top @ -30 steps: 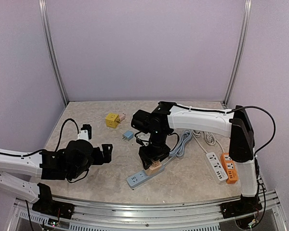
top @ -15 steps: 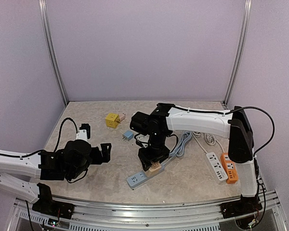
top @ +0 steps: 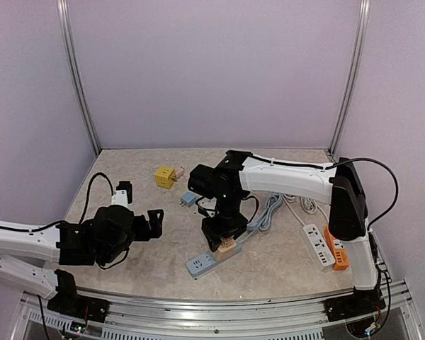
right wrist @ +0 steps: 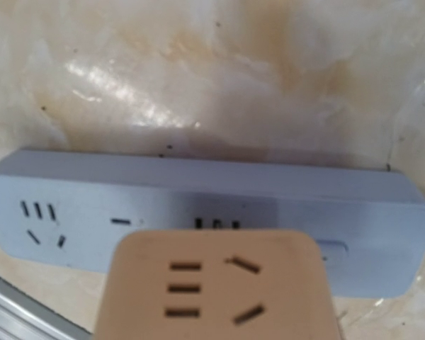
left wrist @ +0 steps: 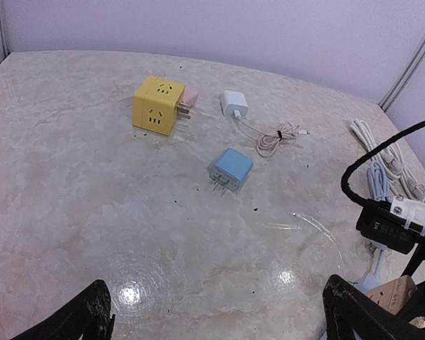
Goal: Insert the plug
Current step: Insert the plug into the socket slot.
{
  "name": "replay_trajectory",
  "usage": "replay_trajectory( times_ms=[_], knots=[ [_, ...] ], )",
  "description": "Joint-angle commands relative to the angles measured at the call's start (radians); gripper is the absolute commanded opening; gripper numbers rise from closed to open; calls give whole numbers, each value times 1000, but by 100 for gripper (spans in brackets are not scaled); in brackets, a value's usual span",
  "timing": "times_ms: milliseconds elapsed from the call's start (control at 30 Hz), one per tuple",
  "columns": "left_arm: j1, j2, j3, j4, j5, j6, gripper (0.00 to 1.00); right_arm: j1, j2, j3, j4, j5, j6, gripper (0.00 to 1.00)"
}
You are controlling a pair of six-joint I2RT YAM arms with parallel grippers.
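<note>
One tan adapter plug (right wrist: 216,283), clamped in the right gripper (top: 225,239), over the blue-grey power strip (right wrist: 198,188), seemingly touching. The left gripper (left wrist: 219,315) gapes wide.

Surfaces: the table top (left wrist: 71,212) is marble-patterned, smooth and glossy, with lamp glare on it. The power strip (right wrist: 198,191) is pale blue-grey plastic, matt and smooth. The tan plug adapter (right wrist: 212,283) is matt plastic. The yellow cube socket (left wrist: 156,106) and light blue plug (left wrist: 231,168) are smooth plastic with a slight sheen.
</note>
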Motion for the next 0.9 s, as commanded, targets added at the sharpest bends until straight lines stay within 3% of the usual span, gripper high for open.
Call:
replay_trajectory(
  times_ms=[0, 333, 867],
  knots=[
    [-6, -17, -14, -18, -29, -22, 99, 18, 104, 32, -86, 53, -25, 0],
    [-7, -69, -20, -139, -66, -90, 99, 18, 128, -20, -70, 82, -16, 0],
    [-7, -67, 21, -235, -91, -153, 99, 33, 208, 52, -89, 139, -3, 0]
  ],
)
